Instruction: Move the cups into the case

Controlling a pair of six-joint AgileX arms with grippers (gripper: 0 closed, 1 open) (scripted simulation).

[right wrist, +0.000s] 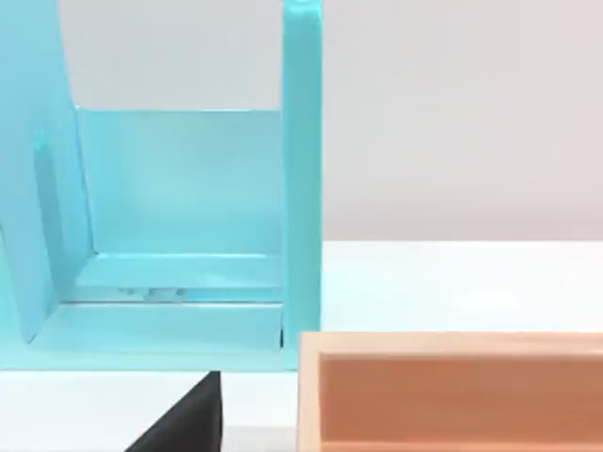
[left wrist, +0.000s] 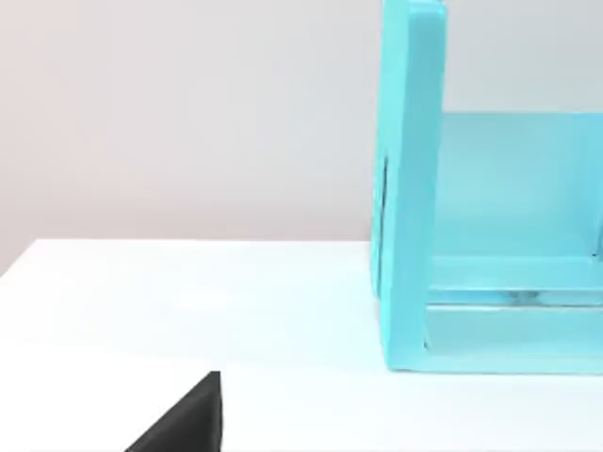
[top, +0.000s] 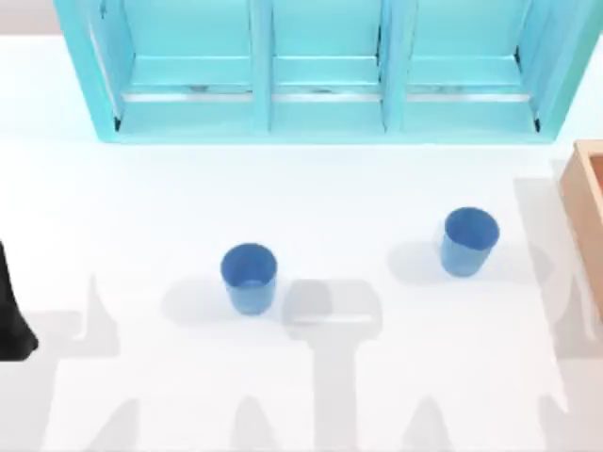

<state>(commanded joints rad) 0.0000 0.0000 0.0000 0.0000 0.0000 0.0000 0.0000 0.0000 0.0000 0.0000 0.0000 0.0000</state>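
2 small blue cups stand upright and open-mouthed on the white bench (top: 141, 207), well apart from each other: the left cup (top: 250, 277) sits a little left of the bench's middle, and the right cup (top: 468, 241) sits nearer the right edge and slightly closer to the far edge. Both are on the bare bench, outside the case, touching nothing. The case, a light turquoise cabinet (top: 325, 71), stands along the far edge with its open front facing the cups; upright dividers split it into 3 compartments side by side, and the part of each that can be seen holds nothing. In the left wrist view the cabinet (left wrist: 410, 188) shows one end wall and a stretch of its floor; in the right wrist view the cabinet (right wrist: 179, 217) shows the other end compartment. A tan wooden box (top: 584, 212) sits at the right edge of the bench, just beside the right cup's side of the bench yet apart from it, and the right wrist view shows the box (right wrist: 452, 391) close in front of the cabinet's end wall. The left arm (top: 11, 311) is a dark shape at the bench's left edge, well away from both cups. I cannot tell whether either pincer is open or closed.
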